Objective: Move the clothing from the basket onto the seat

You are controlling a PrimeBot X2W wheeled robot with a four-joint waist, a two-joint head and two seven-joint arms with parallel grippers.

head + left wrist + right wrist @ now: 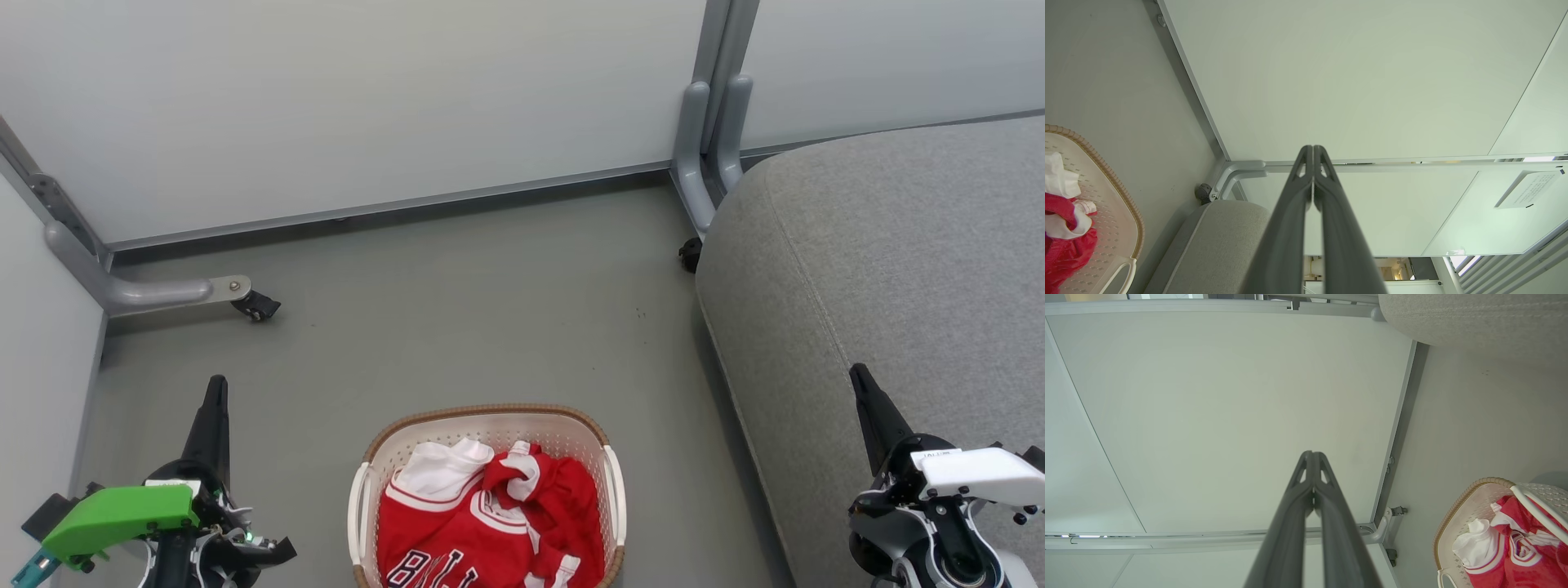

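Observation:
The red clothing (482,523) with white panels and dark lettering lies crumpled in the cream basket (490,418) on the floor at the bottom centre. The same clothing (1061,237) and basket (1122,204) sit at the left edge of the left wrist view, and the clothing (1515,555) lies in the basket (1457,506) at the lower right of the right wrist view. The grey seat (890,269) fills the right side. My left gripper (214,392) is shut, left of the basket. My right gripper (859,377) is shut, over the seat's front. Both hold nothing.
Pale partition panels (367,106) stand behind, on grey metal legs with castors (257,306) at the left and another castor (691,253) by the seat's corner. Bare grey floor (457,310) lies between basket and panels.

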